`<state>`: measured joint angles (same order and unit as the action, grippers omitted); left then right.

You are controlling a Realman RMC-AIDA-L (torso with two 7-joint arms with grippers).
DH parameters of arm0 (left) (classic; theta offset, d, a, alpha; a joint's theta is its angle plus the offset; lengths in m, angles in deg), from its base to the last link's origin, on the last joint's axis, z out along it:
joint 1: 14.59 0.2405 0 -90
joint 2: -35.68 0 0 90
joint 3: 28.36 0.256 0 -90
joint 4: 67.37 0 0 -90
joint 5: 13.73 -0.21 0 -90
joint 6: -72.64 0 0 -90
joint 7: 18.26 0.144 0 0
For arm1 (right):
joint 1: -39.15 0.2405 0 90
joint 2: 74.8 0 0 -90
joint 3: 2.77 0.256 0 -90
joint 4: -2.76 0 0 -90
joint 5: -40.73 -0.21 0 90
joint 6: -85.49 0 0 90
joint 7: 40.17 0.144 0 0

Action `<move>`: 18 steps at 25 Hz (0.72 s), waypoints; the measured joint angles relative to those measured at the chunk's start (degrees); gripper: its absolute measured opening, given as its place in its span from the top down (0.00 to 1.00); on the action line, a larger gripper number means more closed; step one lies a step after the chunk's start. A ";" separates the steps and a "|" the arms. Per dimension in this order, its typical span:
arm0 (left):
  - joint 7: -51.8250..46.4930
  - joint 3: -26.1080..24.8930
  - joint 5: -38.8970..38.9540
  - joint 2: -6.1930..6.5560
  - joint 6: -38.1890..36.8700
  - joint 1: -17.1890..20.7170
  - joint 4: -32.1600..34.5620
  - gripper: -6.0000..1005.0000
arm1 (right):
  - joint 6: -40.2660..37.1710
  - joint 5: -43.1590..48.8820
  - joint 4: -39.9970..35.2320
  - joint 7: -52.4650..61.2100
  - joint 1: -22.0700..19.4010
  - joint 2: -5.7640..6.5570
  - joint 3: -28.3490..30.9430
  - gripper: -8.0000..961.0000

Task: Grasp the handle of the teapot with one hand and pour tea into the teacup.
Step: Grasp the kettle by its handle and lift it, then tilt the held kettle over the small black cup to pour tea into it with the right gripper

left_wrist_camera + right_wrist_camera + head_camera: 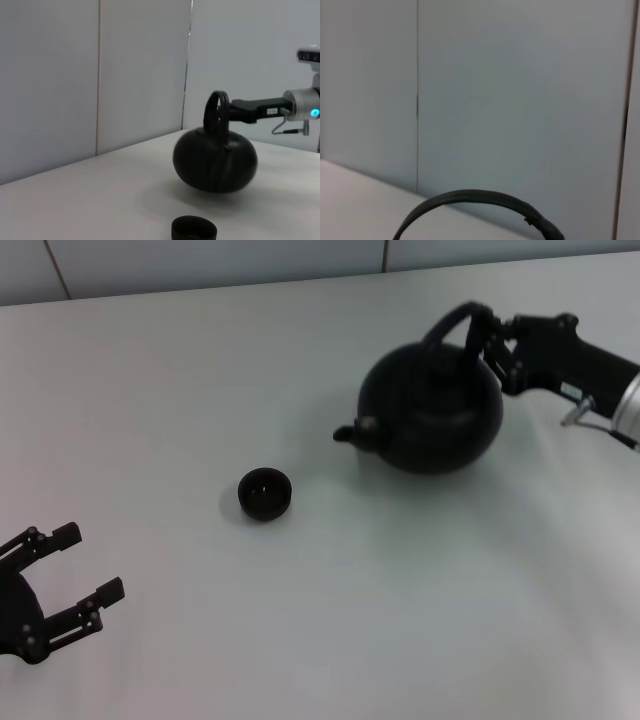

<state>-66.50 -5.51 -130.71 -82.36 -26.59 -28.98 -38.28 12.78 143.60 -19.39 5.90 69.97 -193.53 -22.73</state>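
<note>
The black round teapot [432,415] is at the right of the table, its short spout pointing left toward the teacup [264,494]. My right gripper [497,345] is shut on the arched handle [450,322] at its top. In the left wrist view the teapot [215,160] hangs tilted a little above the table, with the right gripper [240,111] on the handle [218,112] and the teacup [194,230] in front. The right wrist view shows only the handle's arc [470,197]. My left gripper [85,565] is open and empty at the front left. No tea shows.
The white table [200,380] reaches back to a pale panelled wall [140,75]. The teacup stands apart from the teapot, to the left of and nearer than the spout.
</note>
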 joint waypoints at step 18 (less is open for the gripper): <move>1.49 0.01 0.82 -0.09 -0.04 -0.10 -1.16 0.19 | 7.99 -0.86 5.39 0.32 10.88 -0.15 -3.98 0.92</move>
<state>-65.01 -5.51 -129.89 -82.44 -26.62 -29.08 -39.45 20.77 142.74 -14.00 6.22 80.86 -193.68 -26.72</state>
